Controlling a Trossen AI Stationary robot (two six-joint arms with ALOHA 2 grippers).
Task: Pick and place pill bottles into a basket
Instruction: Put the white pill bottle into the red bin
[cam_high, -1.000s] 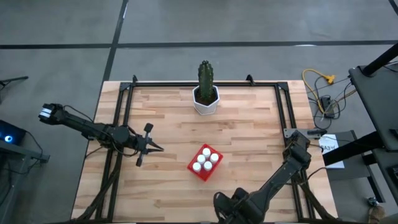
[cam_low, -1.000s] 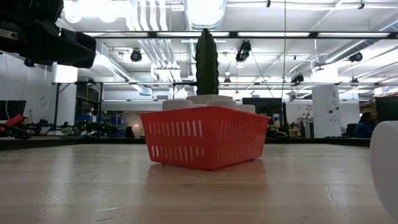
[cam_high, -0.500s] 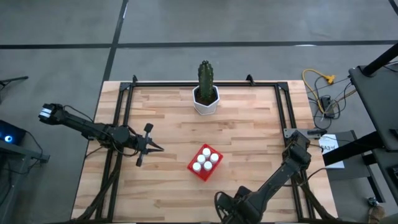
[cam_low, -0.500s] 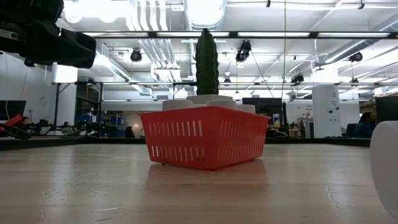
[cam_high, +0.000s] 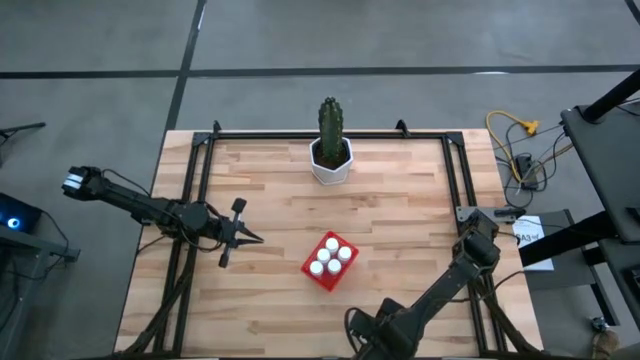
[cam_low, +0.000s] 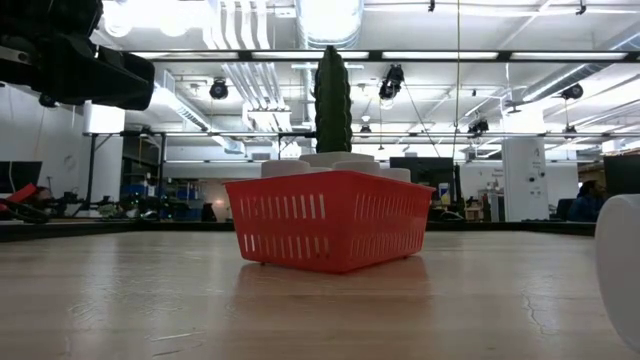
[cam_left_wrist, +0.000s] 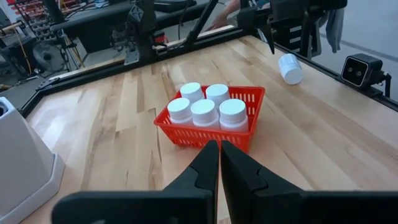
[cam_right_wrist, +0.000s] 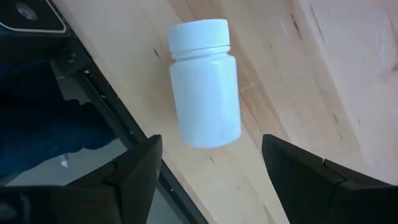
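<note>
The red basket (cam_high: 330, 261) stands on the table a little right of its middle and holds several white pill bottles (cam_left_wrist: 205, 111), all upright. It also shows in the low view (cam_low: 328, 231). One more white pill bottle (cam_right_wrist: 205, 87) lies on its side on the wood near the table's near edge; it also shows in the left wrist view (cam_left_wrist: 290, 68). My right gripper (cam_right_wrist: 208, 168) hovers over that bottle, open, its fingers wider apart than the bottle, touching nothing. My left gripper (cam_high: 243, 236) is shut and empty above the table's left part, pointing at the basket.
A white pot with a green cactus (cam_high: 331, 150) stands at the far middle of the table. A dark metal frame rail (cam_right_wrist: 118, 118) runs along the table's edge close beside the lying bottle. Bare wood (cam_high: 400, 200) lies around the basket.
</note>
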